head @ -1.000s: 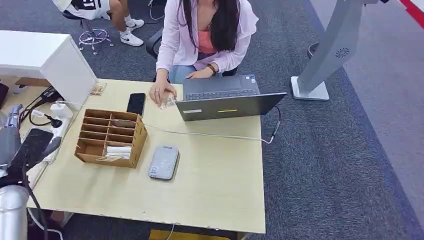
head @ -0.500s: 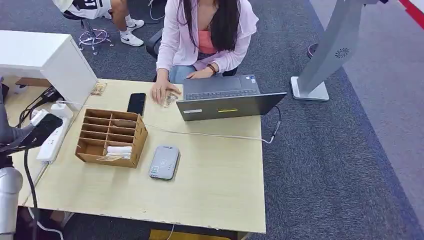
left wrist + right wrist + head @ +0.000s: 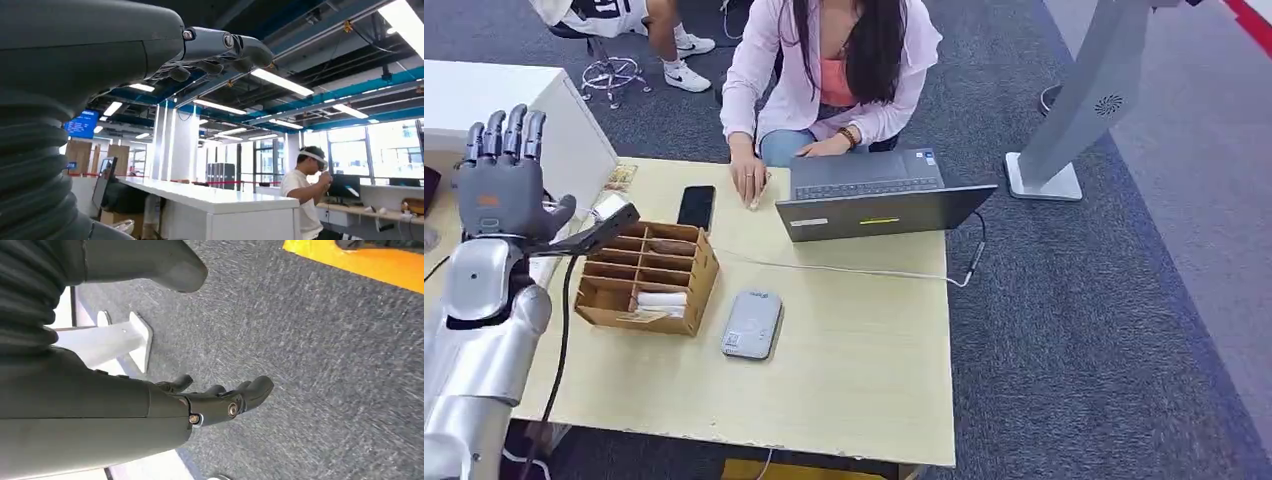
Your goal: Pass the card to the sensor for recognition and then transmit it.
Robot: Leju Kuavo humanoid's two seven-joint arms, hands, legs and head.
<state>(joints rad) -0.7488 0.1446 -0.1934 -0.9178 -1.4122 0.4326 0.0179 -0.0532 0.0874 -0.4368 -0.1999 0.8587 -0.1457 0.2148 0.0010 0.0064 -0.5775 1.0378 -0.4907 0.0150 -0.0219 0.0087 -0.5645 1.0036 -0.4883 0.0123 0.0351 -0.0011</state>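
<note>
Rising above the left edge of the worktop point(image 3: 854, 380), the left hand point(image 3: 502, 178) stands with its fingers straight up and side by side and its thumb stuck out toward the wooden organizer point(image 3: 646, 276); it holds nothing. In the left wrist view the same hand's fingers point(image 3: 225, 47) reach out against a ceiling of strip lights, bare of any load.

The right hand point(image 3: 200, 402) hangs over grey carpet, fingers loosely curved and apart, nothing in them.

The organizer sits near the worktop's left edge, and pale cards point(image 3: 660, 301) lie in its front compartments on the side toward the robot. Just beside it, toward the worktop's middle, lies the grey card sensor point(image 3: 752, 324), flat, touching nothing else. A black phone point(image 3: 696, 208) lies near the far edge, beyond the organizer. A laptop point(image 3: 876, 200) stands open at the far edge with its lid's back toward the robot, and a white cable point(image 3: 844, 270) trails from it across the worktop. A person in a pink top point(image 3: 824, 70) sits behind the far edge, one hand resting flat on the worktop between phone and laptop.
</note>
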